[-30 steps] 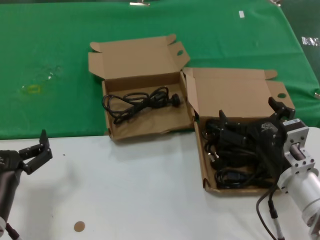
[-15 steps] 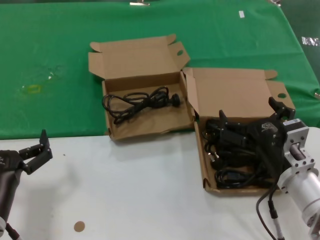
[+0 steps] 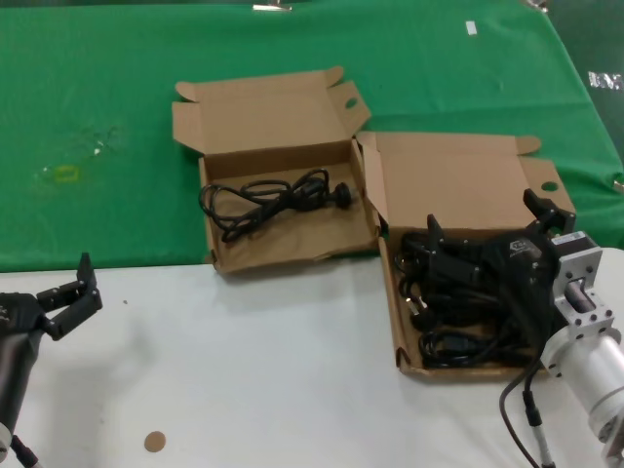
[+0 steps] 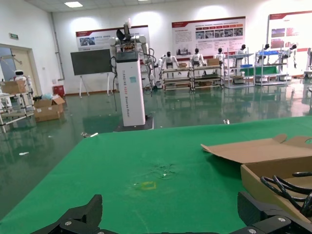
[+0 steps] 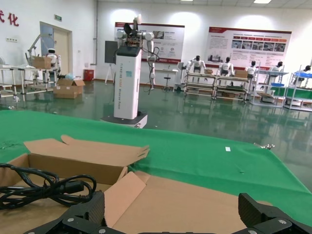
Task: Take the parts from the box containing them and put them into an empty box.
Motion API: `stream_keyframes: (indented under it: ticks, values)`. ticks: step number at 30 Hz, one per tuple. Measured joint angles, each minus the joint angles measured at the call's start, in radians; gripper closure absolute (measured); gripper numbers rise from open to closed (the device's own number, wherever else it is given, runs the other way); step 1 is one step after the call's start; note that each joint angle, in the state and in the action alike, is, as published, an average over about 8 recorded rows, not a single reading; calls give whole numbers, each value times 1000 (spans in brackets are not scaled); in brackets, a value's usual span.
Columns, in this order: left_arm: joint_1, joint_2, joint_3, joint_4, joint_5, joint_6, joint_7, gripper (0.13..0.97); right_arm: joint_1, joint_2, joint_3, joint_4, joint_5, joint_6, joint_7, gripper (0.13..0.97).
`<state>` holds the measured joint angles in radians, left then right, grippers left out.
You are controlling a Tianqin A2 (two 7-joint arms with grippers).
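Note:
The larger brown box (image 3: 450, 181) stands at the right with its lid up and holds a pile of black power cords (image 3: 447, 345). My right gripper (image 3: 485, 218) hangs open just over that pile, with only the lid (image 5: 185, 204) showing between its fingers. To the left, the smaller box (image 3: 261, 115) holds one looped cord (image 3: 263, 200), which the right wrist view also shows as a cord (image 5: 44, 187). My left gripper (image 3: 70, 295) is parked open at the near left over the white table, far from both boxes; its wrist view catches the smaller box (image 4: 263, 176).
Green cloth (image 3: 97, 88) covers the far half of the table and carries a yellowish mark (image 3: 60, 174). The near half is white table top (image 3: 253, 370) with a small brown disc (image 3: 154, 442). The two boxes stand side by side, almost touching.

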<state>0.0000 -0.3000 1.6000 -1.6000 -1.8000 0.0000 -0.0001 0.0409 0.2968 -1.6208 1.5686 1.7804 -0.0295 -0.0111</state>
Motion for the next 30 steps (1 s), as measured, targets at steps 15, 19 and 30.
stream_keyframes:
  ticks: [15,19,30]
  values:
    - [0,0,0,0,0,0,0,132,0,0,0,0,0,0,0,129]
    - [0,0,0,0,0,0,0,132,0,0,0,0,0,0,0,129]
    - [0,0,0,0,0,0,0,132,0,0,0,0,0,0,0,129]
